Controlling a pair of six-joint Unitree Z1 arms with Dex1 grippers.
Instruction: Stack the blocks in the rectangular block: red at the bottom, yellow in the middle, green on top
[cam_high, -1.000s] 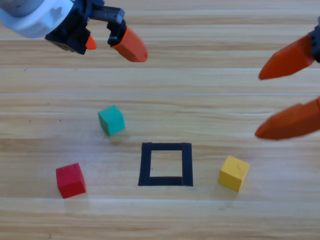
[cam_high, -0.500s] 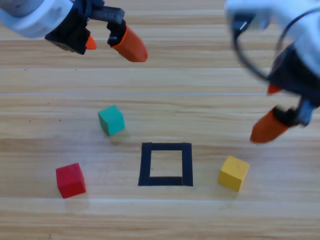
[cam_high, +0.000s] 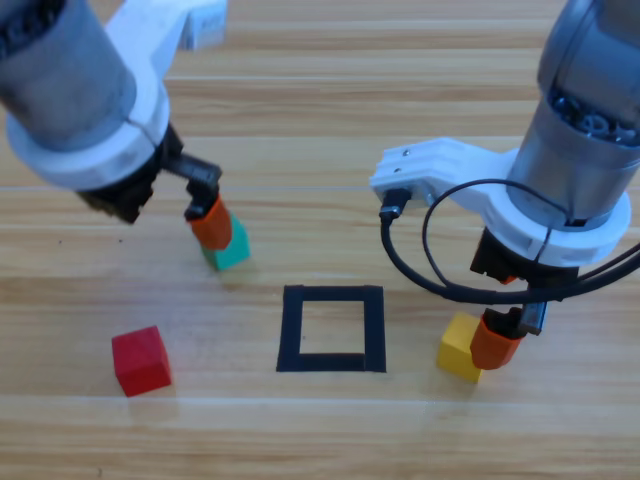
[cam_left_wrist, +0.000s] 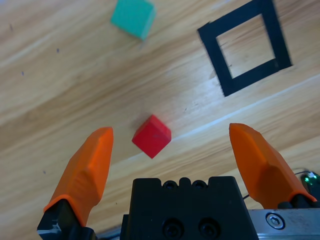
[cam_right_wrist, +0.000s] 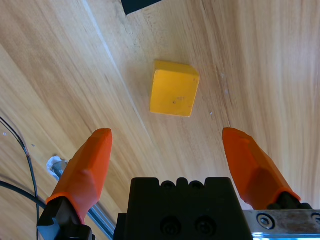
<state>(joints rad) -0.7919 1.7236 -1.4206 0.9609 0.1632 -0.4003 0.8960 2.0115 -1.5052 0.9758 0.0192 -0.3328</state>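
Left gripper (cam_left_wrist: 170, 150): fingers spread wide, empty, red (cam_left_wrist: 151, 136) centred between them on the counter (cam_high: 330, 140) below, presumably lined up for the first pick, since red goes at the bottom. Right gripper (cam_right_wrist: 167, 150): fingers likewise wide apart, holding nothing, poised over yellow (cam_right_wrist: 174, 89), likely readied for the middle layer. Green (cam_high: 231, 250) lay near the left arm, apart from the others. The rectangular block (cam_high: 332, 328) sat between red and yellow, bare wood inside, nothing stacked yet.
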